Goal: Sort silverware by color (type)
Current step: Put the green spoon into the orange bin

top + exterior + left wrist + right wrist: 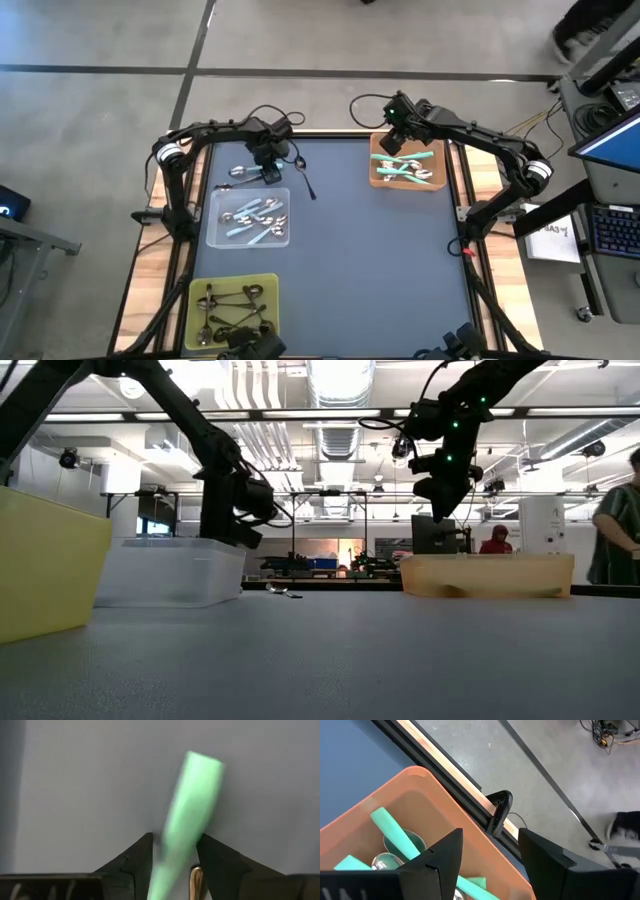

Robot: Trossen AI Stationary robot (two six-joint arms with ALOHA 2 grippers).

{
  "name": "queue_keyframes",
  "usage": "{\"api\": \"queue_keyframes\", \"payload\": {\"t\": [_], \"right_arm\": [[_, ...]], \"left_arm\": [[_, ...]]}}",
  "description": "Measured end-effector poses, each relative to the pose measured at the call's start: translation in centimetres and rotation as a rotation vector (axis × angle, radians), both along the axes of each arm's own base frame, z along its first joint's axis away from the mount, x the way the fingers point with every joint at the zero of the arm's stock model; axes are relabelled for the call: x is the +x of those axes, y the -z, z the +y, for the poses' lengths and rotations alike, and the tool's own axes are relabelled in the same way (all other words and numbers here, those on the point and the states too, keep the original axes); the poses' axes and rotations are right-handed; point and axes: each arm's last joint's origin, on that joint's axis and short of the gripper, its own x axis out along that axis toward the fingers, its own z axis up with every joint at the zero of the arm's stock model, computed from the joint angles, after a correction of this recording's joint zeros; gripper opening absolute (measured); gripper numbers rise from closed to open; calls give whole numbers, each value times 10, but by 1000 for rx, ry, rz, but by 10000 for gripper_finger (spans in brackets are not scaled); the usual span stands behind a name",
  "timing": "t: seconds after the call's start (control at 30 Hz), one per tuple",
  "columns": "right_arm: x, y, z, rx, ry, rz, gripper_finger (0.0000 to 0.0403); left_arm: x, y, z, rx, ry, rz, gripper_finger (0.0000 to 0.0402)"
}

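Observation:
My left gripper (268,172) is low over the table just beyond the clear tray (248,218), closing on a teal-handled spoon (192,805), which is blurred in the left wrist view. A spoon with a shiny bowl (240,172) lies on the table beside that gripper. My right gripper (393,140) hangs open and holding nothing above the far edge of the orange tray (408,160), where several teal-handled spoons (395,832) lie. Pale blue spoons (255,215) lie in the clear tray. Dark metal spoons (225,305) lie in the yellow tray (232,300). The teal handle lies between the two fingers (142,857) of my left gripper, which do not pinch it yet. The wide free end (205,767) sticks out past the fingertips over the table. Whether the spoon is lifted clear cannot be told.
One dark spoon (303,176) lies loose on the table right of my left gripper. The blue mat (380,260) is bare at its middle and near right. A wooden frame and black rails (470,790) border the table. People stand in the room beyond (615,530).

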Motion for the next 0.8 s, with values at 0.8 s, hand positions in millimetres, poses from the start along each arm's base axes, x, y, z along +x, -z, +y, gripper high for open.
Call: {"api": "queue_keyframes", "payload": {"t": [0.8], "right_arm": [[0,0,0,2,1,-3,185]], "left_arm": [[3,-3,6,1,-70,-4,44]]}}
